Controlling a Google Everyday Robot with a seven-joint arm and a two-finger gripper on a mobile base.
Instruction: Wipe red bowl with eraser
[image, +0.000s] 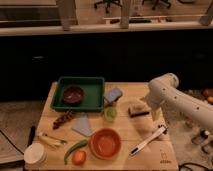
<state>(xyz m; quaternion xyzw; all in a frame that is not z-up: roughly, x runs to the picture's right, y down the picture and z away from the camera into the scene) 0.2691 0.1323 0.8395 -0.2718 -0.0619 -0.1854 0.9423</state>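
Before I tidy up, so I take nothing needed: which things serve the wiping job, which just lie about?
Job: eraser, red bowl, claw hanging open beside the eraser.
Lying about: green tray with dark bowl, blue-grey slab, white pen, green pepper, grey cloth.
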